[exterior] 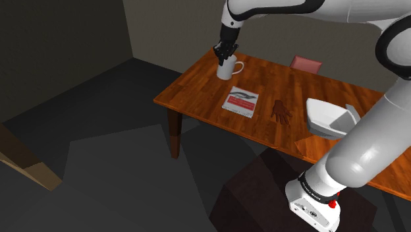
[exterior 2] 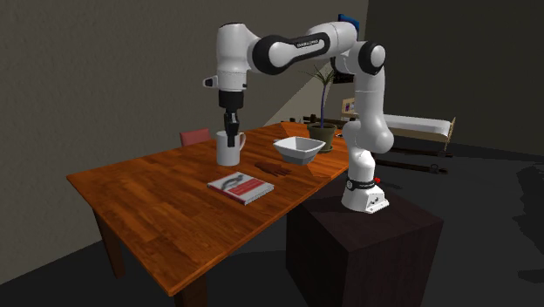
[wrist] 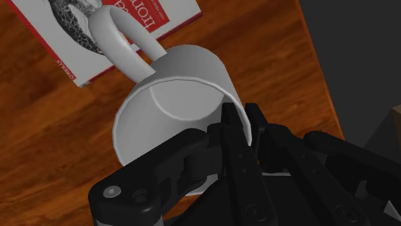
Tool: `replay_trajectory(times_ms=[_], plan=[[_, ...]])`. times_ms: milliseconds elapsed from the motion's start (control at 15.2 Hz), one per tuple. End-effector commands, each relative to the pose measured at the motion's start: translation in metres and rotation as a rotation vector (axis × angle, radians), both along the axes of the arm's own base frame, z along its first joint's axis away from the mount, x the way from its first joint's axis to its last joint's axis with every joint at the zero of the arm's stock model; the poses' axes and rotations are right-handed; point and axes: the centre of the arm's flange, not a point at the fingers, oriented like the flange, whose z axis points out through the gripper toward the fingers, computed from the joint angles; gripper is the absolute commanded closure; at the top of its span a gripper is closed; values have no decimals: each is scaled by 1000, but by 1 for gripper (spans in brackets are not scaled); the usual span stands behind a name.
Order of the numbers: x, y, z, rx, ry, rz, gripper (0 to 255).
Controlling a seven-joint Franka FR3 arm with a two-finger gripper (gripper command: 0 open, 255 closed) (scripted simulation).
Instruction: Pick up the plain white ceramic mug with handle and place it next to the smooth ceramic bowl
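Presently the hand [exterior: 224, 55] is closed to a narrow pinch on the rim of the white mug [exterior: 228, 68], one finger inside its wall and one outside. Mug is upright over the wooden surface [exterior: 197, 92], near the red-and-white book [exterior: 240, 101]; the white bowl [exterior: 329, 118] sits well apart, off to one side

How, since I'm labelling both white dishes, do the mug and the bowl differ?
The mug is tall, round and has a handle; the bowl is low, wide, angular and handleless. The gripper clasps the mug's rim; the bowl stands free. The mug is farther from the stand than the bowl. Both are white and open upward.
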Motion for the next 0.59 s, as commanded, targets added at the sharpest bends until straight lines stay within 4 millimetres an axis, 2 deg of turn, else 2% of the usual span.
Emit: replay_trajectory(times_ms=[0,528], plan=[[-15,-23,-2,0,0,1,255],[-69,-115,-1,0,0,1,255]])
